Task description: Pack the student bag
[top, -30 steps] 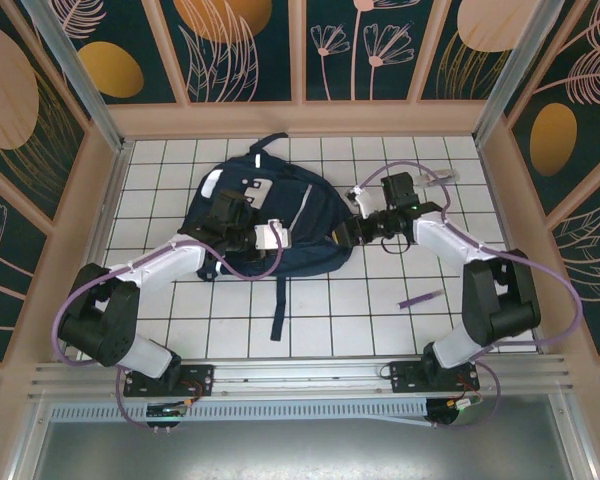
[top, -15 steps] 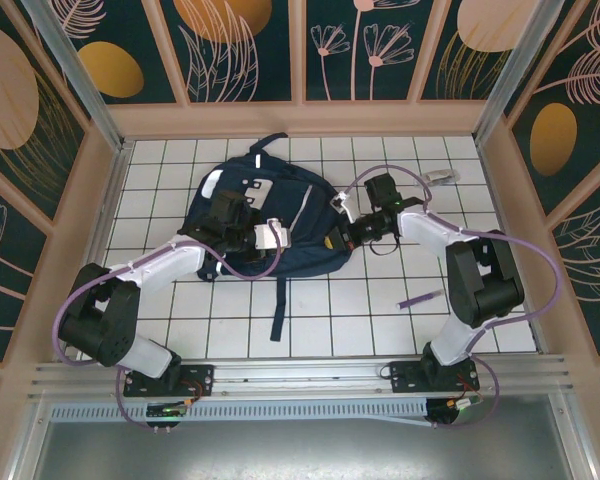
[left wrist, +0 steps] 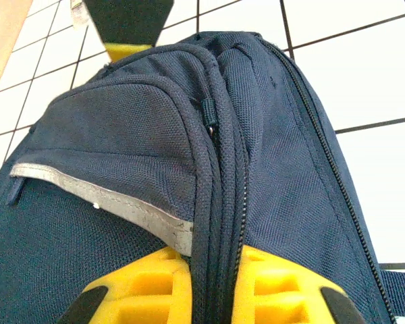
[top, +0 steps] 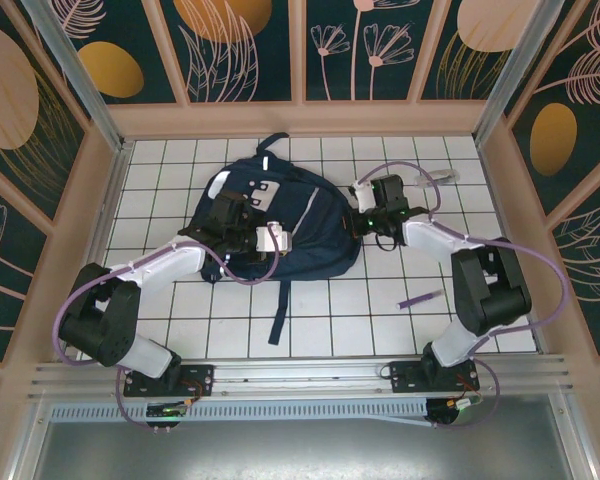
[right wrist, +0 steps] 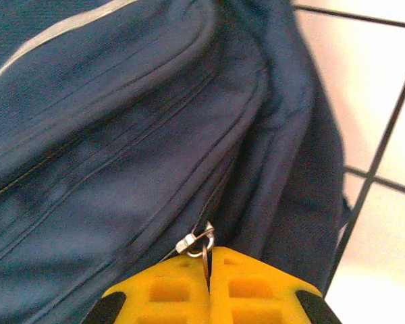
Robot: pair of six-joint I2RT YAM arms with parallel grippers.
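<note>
One large navy-blue fabric student bag (top: 300,225) lies mid-table (top: 360,320) on white tiles. Of two claws, the left gripper (left wrist: 212,270) pinches its seam fold and the right gripper (right wrist: 208,266) clamps one silver metal zipper pull (right wrist: 197,241) (yellow fingers touching). One thin purple pen (top: 420,298) lies apart.

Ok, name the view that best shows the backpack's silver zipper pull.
Right wrist: the silver zipper pull sits close-up, nipped in the right gripper. Top external shows the navy fabric backpack whole, the pull too small; left wrist shows the bag's zip tracks.
</note>
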